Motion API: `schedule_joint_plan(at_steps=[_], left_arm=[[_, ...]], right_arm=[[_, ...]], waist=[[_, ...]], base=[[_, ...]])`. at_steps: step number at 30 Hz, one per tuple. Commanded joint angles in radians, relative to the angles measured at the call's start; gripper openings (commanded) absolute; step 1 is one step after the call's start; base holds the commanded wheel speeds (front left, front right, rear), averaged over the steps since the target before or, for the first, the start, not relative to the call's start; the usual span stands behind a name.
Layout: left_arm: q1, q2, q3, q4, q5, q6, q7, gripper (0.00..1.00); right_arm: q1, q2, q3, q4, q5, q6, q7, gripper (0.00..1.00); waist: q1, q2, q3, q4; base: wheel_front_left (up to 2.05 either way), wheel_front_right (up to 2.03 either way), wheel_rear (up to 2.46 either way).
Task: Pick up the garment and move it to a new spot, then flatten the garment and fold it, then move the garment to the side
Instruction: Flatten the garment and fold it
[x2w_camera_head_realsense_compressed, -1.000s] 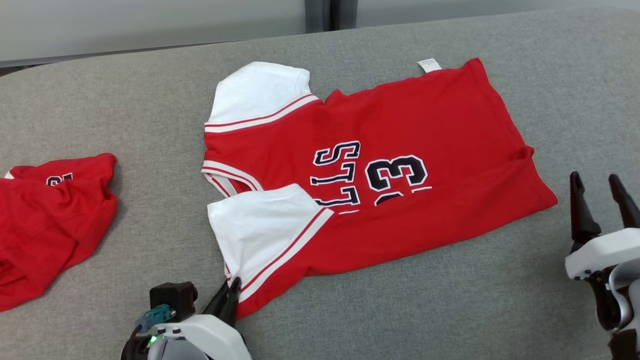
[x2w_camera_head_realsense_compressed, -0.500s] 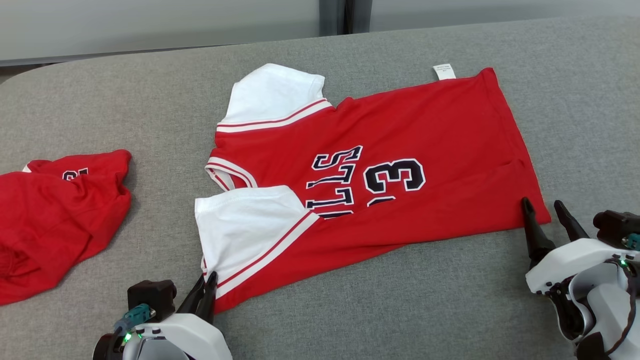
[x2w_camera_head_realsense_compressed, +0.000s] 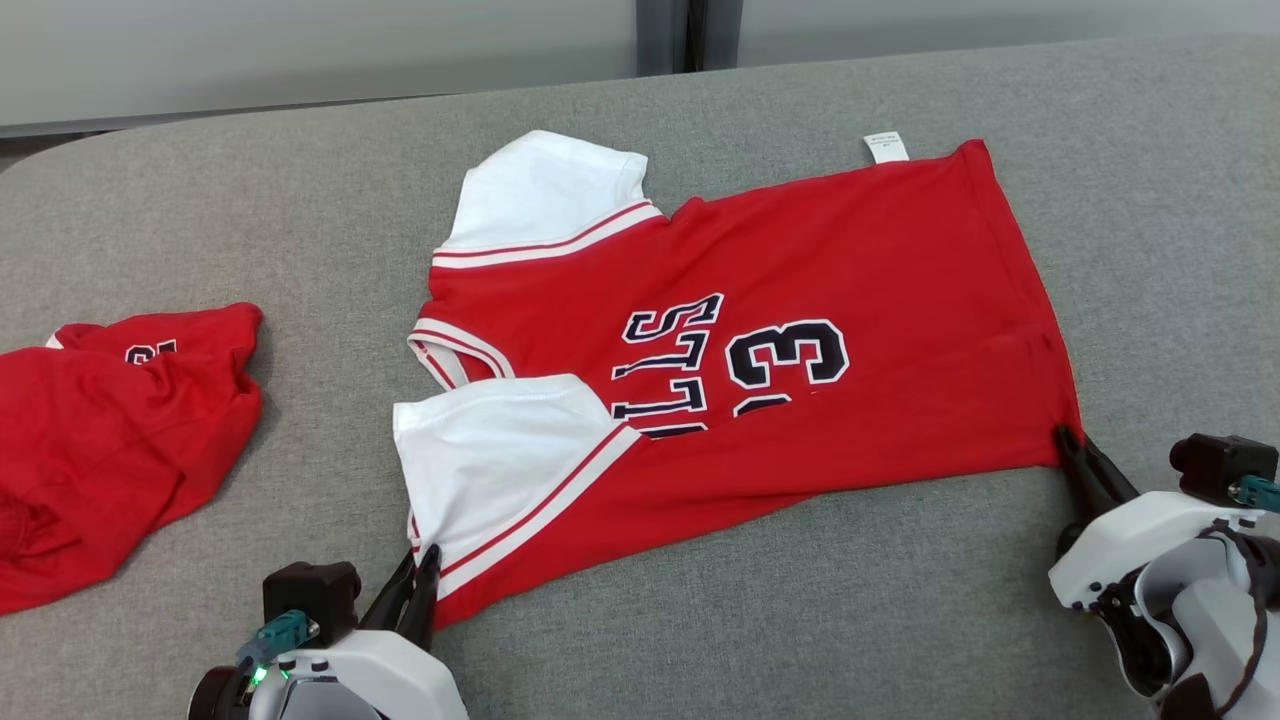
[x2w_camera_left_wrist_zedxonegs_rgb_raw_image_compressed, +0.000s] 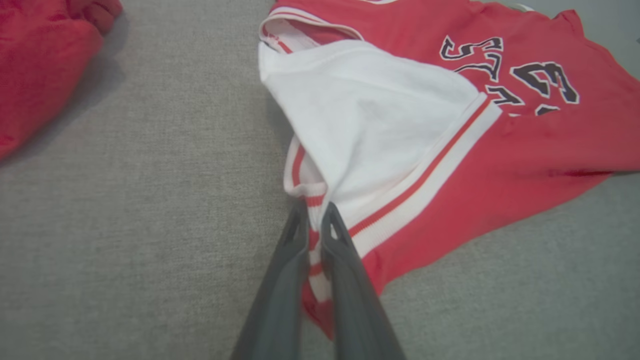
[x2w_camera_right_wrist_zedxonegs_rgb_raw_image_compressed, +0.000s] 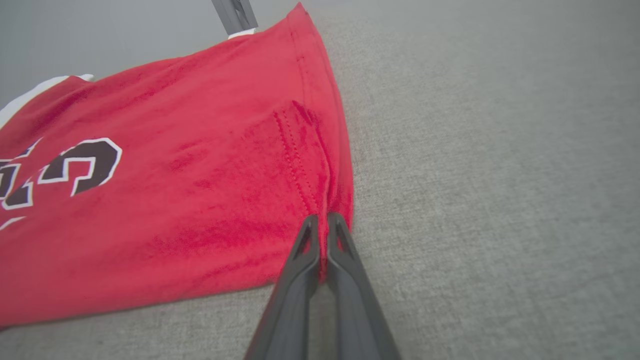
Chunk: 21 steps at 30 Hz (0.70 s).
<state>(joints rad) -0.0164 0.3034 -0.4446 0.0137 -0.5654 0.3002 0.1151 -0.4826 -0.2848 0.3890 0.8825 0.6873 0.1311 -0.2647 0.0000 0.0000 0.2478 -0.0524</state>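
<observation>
The garment (x2w_camera_head_realsense_compressed: 800, 270) is a red jersey with white sleeves and dark lettering, spread across the grey padded surface with its near side folded over. My left gripper (x2w_camera_head_realsense_compressed: 425, 560) is shut on the near sleeve's striped cuff (x2w_camera_left_wrist_zedxonegs_rgb_raw_image_compressed: 314, 220), seen close in the left wrist view. At the lower right, my right gripper (x2w_camera_head_realsense_compressed: 1068, 438) is shut on the garment's near hem corner (x2w_camera_right_wrist_zedxonegs_rgb_raw_image_compressed: 336, 200); the red cloth is pinched between the dark fingers (x2w_camera_right_wrist_zedxonegs_rgb_raw_image_compressed: 300, 260). A white label (x2w_camera_head_realsense_compressed: 886, 146) sticks out at the far hem.
A second red garment (x2w_camera_head_realsense_compressed: 110, 440) lies crumpled at the left edge of the grey surface (x2w_camera_head_realsense_compressed: 200, 220). A pale wall with a dark vertical post (x2w_camera_head_realsense_compressed: 670, 35) runs behind the far edge. Bare grey padding stretches in front of the jersey.
My right gripper moved in from the right, reached the hem corner and closed on it. The head camera shifted a little. My left gripper kept its hold on the sleeve cuff.
</observation>
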Motion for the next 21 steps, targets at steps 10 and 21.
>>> schedule_joint_plan(at_steps=[10, 21], left_arm=[[0.034, 0.034, -0.004, -0.026, 0.0, 0.005, 0.017, 0.0], [0.137, 0.059, -0.028, -0.128, -0.015, 0.04, 0.075, 0.0]], right_arm=[[0.141, -0.103, 0.003, -0.134, 0.074, -0.001, -0.001, 0.0], [0.271, -0.185, 0.039, -0.2, 0.122, -0.001, -0.001, 0.0]], waist=[[0.0, 0.0, -0.038, -0.017], [0.0, 0.0, -0.065, -0.025]], base=[[0.0, 0.0, 0.0], [0.0, 0.0, 0.0]])
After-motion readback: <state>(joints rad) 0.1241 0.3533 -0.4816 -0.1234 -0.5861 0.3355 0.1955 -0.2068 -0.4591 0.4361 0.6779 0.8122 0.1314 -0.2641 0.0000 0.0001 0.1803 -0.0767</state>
